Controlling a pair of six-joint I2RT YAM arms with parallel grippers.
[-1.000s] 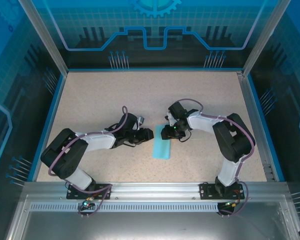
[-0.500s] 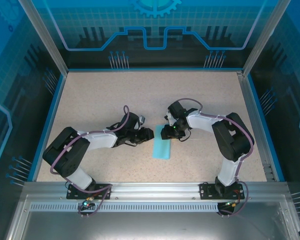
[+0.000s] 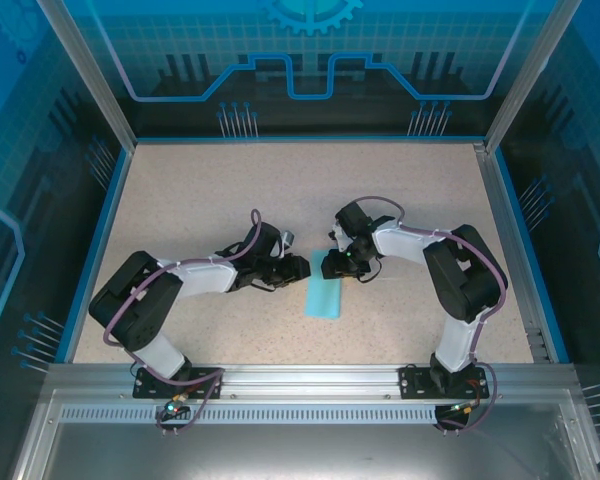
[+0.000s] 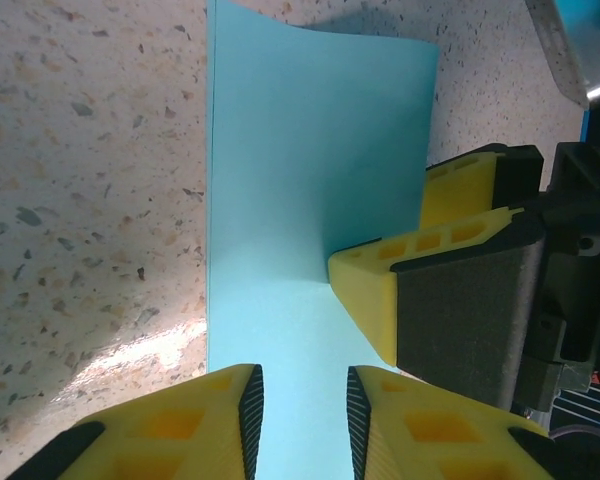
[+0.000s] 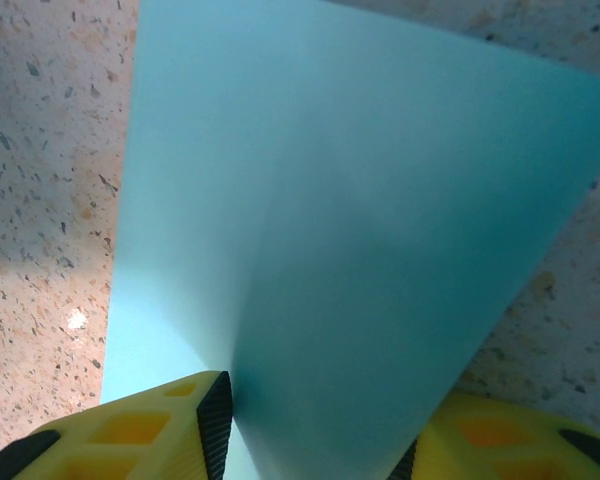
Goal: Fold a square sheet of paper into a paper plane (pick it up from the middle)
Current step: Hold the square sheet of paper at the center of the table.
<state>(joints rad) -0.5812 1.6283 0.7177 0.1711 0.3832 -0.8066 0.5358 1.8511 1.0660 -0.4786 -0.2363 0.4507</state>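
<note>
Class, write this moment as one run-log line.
paper: on table, flap raised | left gripper: narrowly open above paper | right gripper: open, straddling flap

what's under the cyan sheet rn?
Speckled table shows all round the cyan sheet, so it appears to lie on that. Whatever the sheet itself covers is hidden. The right hand sits over its far end.

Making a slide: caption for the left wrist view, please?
Left pincer above the cyan paper on the speckled table, right pincer at its edge.
</note>
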